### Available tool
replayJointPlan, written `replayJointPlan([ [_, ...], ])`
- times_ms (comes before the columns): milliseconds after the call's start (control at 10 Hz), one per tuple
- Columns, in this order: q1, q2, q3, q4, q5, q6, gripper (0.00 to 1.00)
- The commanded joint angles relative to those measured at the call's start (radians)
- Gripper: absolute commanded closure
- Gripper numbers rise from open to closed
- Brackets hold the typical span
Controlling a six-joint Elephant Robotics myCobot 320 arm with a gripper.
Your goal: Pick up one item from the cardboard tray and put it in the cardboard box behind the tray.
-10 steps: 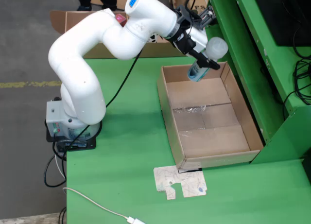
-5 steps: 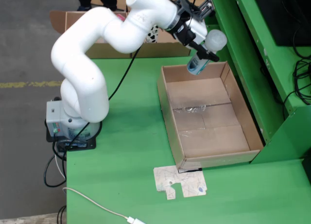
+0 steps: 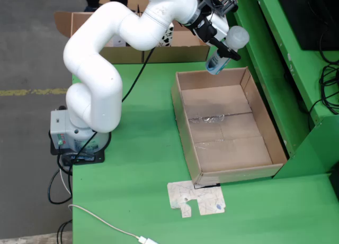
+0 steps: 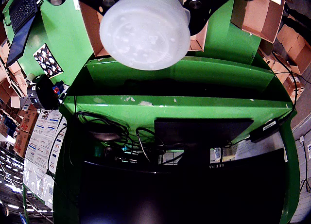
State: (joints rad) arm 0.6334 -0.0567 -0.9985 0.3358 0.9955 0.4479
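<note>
Above the far edge of the cardboard tray [image 3: 228, 127], the gripper [image 3: 221, 57] carries a small blue-and-white bottle [image 3: 215, 64], its fingers closed on it, clear of the green worktop [image 3: 143, 148]. Beyond the worktop's far edge stands the cardboard box [image 3: 106, 48]. The tray's floor is bare.

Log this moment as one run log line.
phase: carry | gripper: shut on bottle | position: above tray's far edge | tray: empty | box: not reached
</note>
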Motion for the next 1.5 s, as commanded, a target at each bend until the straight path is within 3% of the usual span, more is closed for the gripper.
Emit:
replayJointPlan([
  [0, 0.036, -0.044, 0.094, -0.015, -0.028, 0.039, 1.0],
  [1200, 0.189, -0.002, 0.113, -0.169, -0.166, 0.162, 1.0],
  [1400, 0.273, -0.05, 0.192, -0.257, -0.233, 0.233, 1.0],
])
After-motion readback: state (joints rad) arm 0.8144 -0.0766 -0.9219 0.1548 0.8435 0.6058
